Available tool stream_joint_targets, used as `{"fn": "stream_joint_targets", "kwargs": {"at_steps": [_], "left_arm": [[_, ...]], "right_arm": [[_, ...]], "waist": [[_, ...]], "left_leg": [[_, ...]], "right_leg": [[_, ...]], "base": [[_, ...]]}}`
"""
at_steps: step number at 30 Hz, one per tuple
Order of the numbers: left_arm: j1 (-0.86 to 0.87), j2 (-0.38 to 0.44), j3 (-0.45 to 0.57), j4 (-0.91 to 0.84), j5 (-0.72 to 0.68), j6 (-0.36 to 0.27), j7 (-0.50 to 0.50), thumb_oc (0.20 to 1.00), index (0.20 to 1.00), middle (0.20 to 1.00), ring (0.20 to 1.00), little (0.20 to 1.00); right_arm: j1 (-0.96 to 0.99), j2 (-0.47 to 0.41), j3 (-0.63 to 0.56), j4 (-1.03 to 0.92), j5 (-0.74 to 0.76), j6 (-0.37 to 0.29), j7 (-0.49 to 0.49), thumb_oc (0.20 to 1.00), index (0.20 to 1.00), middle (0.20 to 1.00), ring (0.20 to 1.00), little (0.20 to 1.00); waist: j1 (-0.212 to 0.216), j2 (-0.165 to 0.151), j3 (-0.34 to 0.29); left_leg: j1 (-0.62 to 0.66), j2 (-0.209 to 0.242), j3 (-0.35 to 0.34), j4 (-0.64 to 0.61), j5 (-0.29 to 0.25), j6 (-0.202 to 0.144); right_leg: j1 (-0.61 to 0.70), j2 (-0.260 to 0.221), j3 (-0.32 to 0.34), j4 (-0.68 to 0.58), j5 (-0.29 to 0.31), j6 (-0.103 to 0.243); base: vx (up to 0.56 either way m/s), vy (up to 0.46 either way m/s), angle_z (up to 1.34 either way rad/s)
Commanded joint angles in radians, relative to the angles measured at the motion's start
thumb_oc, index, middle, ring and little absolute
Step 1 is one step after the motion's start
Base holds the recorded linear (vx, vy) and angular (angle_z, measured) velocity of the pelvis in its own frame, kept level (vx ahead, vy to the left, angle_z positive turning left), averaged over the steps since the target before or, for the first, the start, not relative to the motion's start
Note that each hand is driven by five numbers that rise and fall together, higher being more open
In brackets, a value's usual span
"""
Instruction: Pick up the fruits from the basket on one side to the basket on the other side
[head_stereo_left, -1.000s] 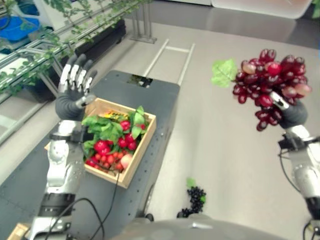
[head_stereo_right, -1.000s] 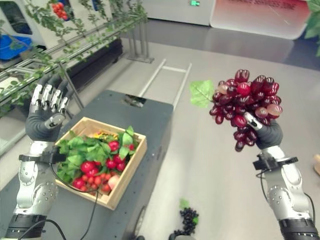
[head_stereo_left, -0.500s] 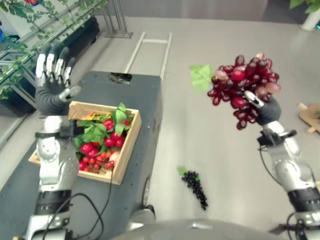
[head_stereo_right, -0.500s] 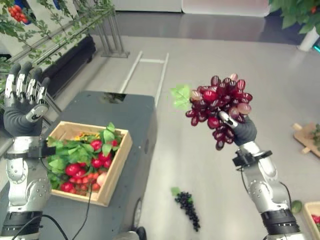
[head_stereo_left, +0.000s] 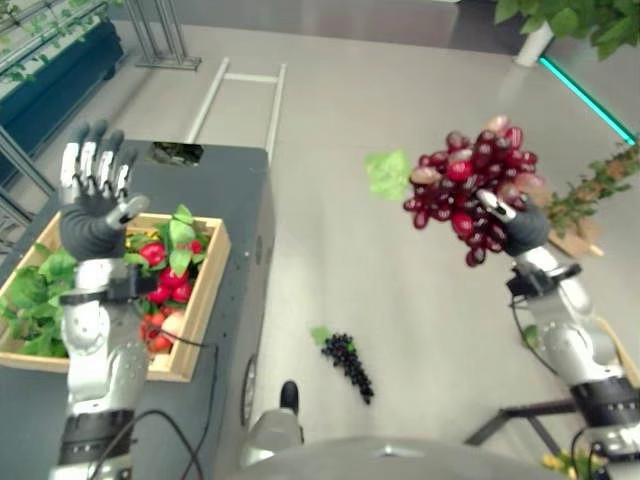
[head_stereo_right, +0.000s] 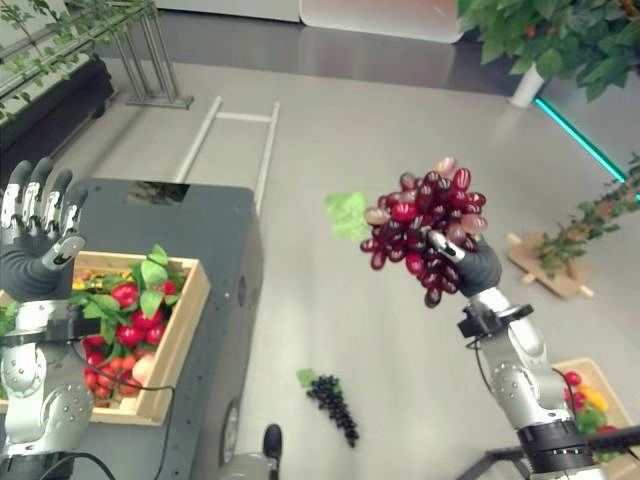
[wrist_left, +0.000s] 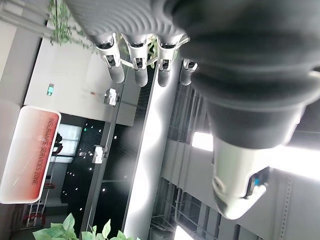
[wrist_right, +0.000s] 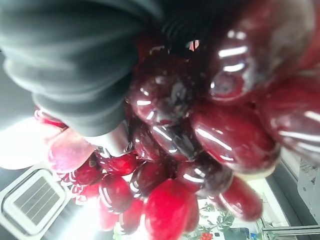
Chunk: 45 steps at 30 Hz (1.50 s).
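Observation:
My right hand (head_stereo_left: 524, 231) is raised at the right and shut on a bunch of red grapes (head_stereo_left: 468, 190) with a green leaf (head_stereo_left: 386, 172); the grapes (wrist_right: 200, 135) press against it in the right wrist view. My left hand (head_stereo_left: 92, 205) is raised open, fingers straight, over a wooden basket (head_stereo_left: 198, 300) on the dark table (head_stereo_left: 220, 190). That basket holds red fruits (head_stereo_left: 152, 254) and green leaves. A second basket (head_stereo_right: 585, 385) with fruit shows at the lower right in the right eye view. A dark grape bunch (head_stereo_left: 348, 362) lies on the floor.
A white metal frame (head_stereo_left: 240, 105) lies on the grey floor beyond the table. Potted green plants (head_stereo_right: 545, 35) stand at the far right, and a small plant on a wooden base (head_stereo_right: 565, 250) is near my right arm. A dark leg of a stand (head_stereo_left: 500, 425) is below.
The whole picture has swung to the right, so the camera moved. My right hand still holds the red grapes, now lower and nearer the centre. The left hand stays open.

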Motion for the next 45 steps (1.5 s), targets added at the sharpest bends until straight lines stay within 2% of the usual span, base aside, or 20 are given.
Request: {"fn": "stream_joint_targets", "kwargs": {"at_steps": [1, 2, 3, 5, 6, 8, 9, 10, 11, 13, 17, 25, 33, 45], "left_arm": [[-0.075, 0.035, -0.006, -0.033, 0.027, -0.027, 0.007, 1.0, 1.0, 1.0, 1.0, 1.0], [-0.085, 0.037, -0.013, -0.031, 0.033, -0.026, 0.01, 1.0, 1.0, 1.0, 1.0, 1.0], [-0.095, 0.039, -0.014, -0.031, 0.032, -0.028, 0.009, 1.0, 1.0, 1.0, 1.0, 1.0], [-0.093, 0.038, 0.004, -0.032, 0.03, -0.03, 0.005, 1.0, 1.0, 1.0, 1.0, 1.0], [-0.099, 0.037, 0.013, -0.03, 0.025, -0.032, 0.005, 1.0, 1.0, 1.0, 1.0, 1.0], [-0.113, 0.042, 0.017, -0.025, 0.024, -0.035, 0.008, 1.0, 1.0, 1.0, 1.0, 1.0], [-0.112, 0.049, 0.028, -0.017, 0.029, -0.042, 0.018, 1.0, 1.0, 1.0, 1.0, 1.0], [-0.112, 0.049, 0.028, -0.017, 0.029, -0.043, 0.018, 1.0, 1.0, 1.0, 1.0, 1.0], [-0.106, 0.051, 0.034, -0.015, 0.03, -0.043, 0.018, 1.0, 1.0, 1.0, 1.0, 1.0], [-0.11, 0.054, 0.034, -0.002, 0.036, -0.046, 0.039, 1.0, 1.0, 1.0, 1.0, 1.0], [-0.089, 0.05, 0.044, -0.019, 0.033, -0.038, 0.027, 1.0, 1.0, 1.0, 1.0, 1.0], [-0.062, 0.036, 0.064, -0.033, 0.033, -0.034, 0.024, 1.0, 1.0, 1.0, 1.0, 1.0], [-0.083, 0.037, 0.053, -0.024, 0.032, -0.037, 0.025, 1.0, 1.0, 1.0, 1.0, 1.0], [-0.068, 0.036, 0.056, -0.025, 0.039, -0.036, 0.027, 1.0, 1.0, 1.0, 1.0, 1.0]], "right_arm": [[-0.091, -0.054, -0.103, -0.029, 0.066, -0.085, -0.006, 0.2, 0.2, 0.2, 0.2, 0.2], [-0.093, -0.06, -0.108, -0.023, 0.061, -0.089, -0.014, 0.2, 0.2, 0.2, 0.2, 0.2], [-0.101, -0.061, -0.113, -0.014, 0.063, -0.093, -0.019, 0.2, 0.2, 0.2, 0.2, 0.2], [-0.105, -0.049, -0.117, 0.014, 0.058, -0.09, -0.027, 0.2, 0.2, 0.2, 0.2, 0.2], [-0.091, -0.045, -0.133, 0.021, 0.049, -0.091, -0.03, 0.2, 0.2, 0.2, 0.2, 0.2], [-0.074, -0.033, -0.152, 0.021, 0.043, -0.092, -0.027, 0.2, 0.2, 0.2, 0.2, 0.2], [-0.069, -0.025, -0.159, 0.041, 0.028, -0.102, -0.036, 0.2, 0.2, 0.2, 0.2, 0.2], [-0.069, -0.026, -0.159, 0.041, 0.028, -0.102, -0.036, 0.2, 0.2, 0.2, 0.2, 0.2], [-0.057, -0.024, -0.176, 0.043, 0.027, -0.103, -0.036, 0.2, 0.2, 0.2, 0.2, 0.2], [-0.034, -0.017, -0.197, 0.053, 0.017, -0.115, -0.051, 0.2, 0.2, 0.2, 0.2, 0.2], [-0.014, -0.011, -0.208, 0.049, 0.013, -0.105, -0.05, 0.2, 0.2, 0.2, 0.2, 0.2], [0.003, -0.004, -0.216, 0.044, -0.005, -0.093, -0.05, 0.2, 0.2, 0.2, 0.2, 0.2], [0.021, 0.007, -0.225, 0.027, -0.052, -0.09, -0.053, 0.2, 0.2, 0.2, 0.2, 0.2], [0.018, 0.025, -0.2, -0.001, -0.065, -0.092, -0.05, 0.2, 0.2, 0.2, 0.2, 0.2]], "waist": [[-0.018, 0.009, 0.014], [-0.011, 0.005, 0.029], [-0.012, -0.001, 0.041], [-0.017, -0.029, 0.046], [-0.027, -0.042, 0.045], [-0.033, -0.043, 0.029], [-0.044, -0.028, 0.004], [-0.045, -0.029, 0.004], [-0.06, -0.017, -0.012], [-0.082, -0.011, -0.038], [-0.095, -0.003, -0.049], [-0.105, 0.005, -0.067], [-0.145, 0.022, -0.085], [-0.157, 0.012, -0.09]], "left_leg": [[-0.062, 0.061, -0.033, 0.028, 0.053, -0.095], [-0.073, 0.062, -0.077, 0.034, 0.054, -0.107], [-0.082, 0.049, -0.136, 0.078, 0.022, -0.096], [-0.073, -0.004, -0.207, 0.198, -0.097, -0.068], [-0.068, -0.009, -0.195, 0.264, -0.14, -0.061], [-0.053, -0.027, -0.225, 0.291, -0.177, -0.056], [0.028, -0.054, -0.257, 0.2, -0.235, -0.045], [0.03, -0.055, -0.257, 0.191, -0.227, -0.045], [0.062, -0.041, -0.245, 0.13, -0.217, -0.042], [0.092, -0.042, -0.236, 0.066, -0.196, -0.046], [0.122, -0.052, -0.219, 0.044, -0.207, -0.036], [0.153, -0.064, -0.176, 0.04, -0.237, -0.017], [0.185, -0.078, -0.124, 0.04, -0.266, 0.006], [0.195, -0.085, -0.086, 0.04, -0.276, 0.019]], "right_leg": [[0.04, 0.091, -0.025, -0.076, 0.0, -0.036], [0.028, 0.09, -0.02, -0.075, 0.004, -0.038], [0.008, 0.083, -0.019, -0.072, 0.017, -0.042], [-0.014, 0.061, -0.009, -0.076, 0.046, -0.037], [-0.018, 0.047, -0.016, -0.079, 0.056, -0.035], [-0.024, 0.047, -0.009, -0.089, 0.066, -0.033], [-0.025, 0.058, 0.015, -0.098, 0.064, -0.023], [-0.026, 0.057, 0.014, -0.1, 0.068, -0.023], [-0.025, 0.065, 0.016, -0.106, 0.071, -0.019], [-0.021, 0.058, 0.014, -0.122, 0.085, -0.011], [-0.013, 0.041, 0.03, -0.126, 0.096, 0.002], [-0.015, 0.023, 0.086, -0.132, 0.115, 0.018], [-0.031, 0.0, 0.139, -0.105, 0.122, 0.037], [-0.048, -0.012, 0.178, -0.103, 0.139, 0.047]], "base": [[-0.23, -0.121, 0.35], [-0.27, -0.101, 0.24], [-0.26, -0.082, 0.14], [-0.21, -0.064, 0.03], [-0.12, -0.025, -0.01], [-0.05, 0.053, 0.12], [-0.01, 0.085, 0.19], [0.03, 0.118, -0.06], [0.02, 0.091, -0.26], [0.04, 0.135, -0.23], [0.05, 0.119, -0.16], [0.02, 0.088, -0.24], [-0.01, 0.093, -0.23], [-0.01, 0.041, -0.16]]}}
